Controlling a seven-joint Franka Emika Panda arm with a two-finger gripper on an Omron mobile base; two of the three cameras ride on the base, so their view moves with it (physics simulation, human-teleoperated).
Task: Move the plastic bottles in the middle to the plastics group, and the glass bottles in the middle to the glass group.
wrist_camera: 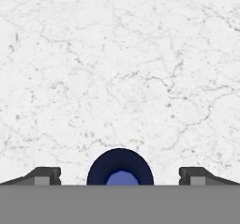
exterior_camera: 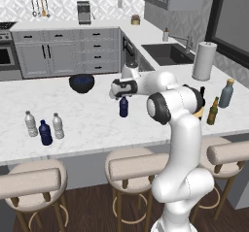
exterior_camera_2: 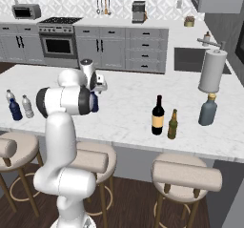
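**Pincer poised over the blue bottle, sorting barely begun**

The pincer [wrist_camera: 120, 176] hangs above the bench [exterior_camera: 87, 114] with its jaws spread as wide as they go and nothing between them gripped. Directly beneath it, centred between the two fingertips [wrist_camera: 47, 175], stands the dark blue bottle [exterior_camera: 124, 107]; in the hand view its rounded shoulder and lighter cap are seen from straight above, with clear marble on either side of it and neither fingertip touching it.

Well off to one side of the pincer, near the bench's front edge, stands the plastics group [exterior_camera: 44, 127]: two clear bottles with a dark blue one between them. Well off to the other side is the wine bottle [exterior_camera_2: 157, 116], black with a tan label, and just beside it the amber beer bottle [exterior_camera_2: 172, 124]; the grey-blue bottle [exterior_camera_2: 208, 109] stands a little beyond those, in front of the paper towel roll [exterior_camera_2: 212, 71]. A dark bowl [exterior_camera: 81, 82] sits on the bench beyond the pincer.

By my reading, the blue bottle is the piece in hand and has not been lifted. Whether the wine bottle already counts as placed with the glass group I cannot say for sure, though it stands close to the amber one. I cannot pick out a clear plastic bottle in the middle.
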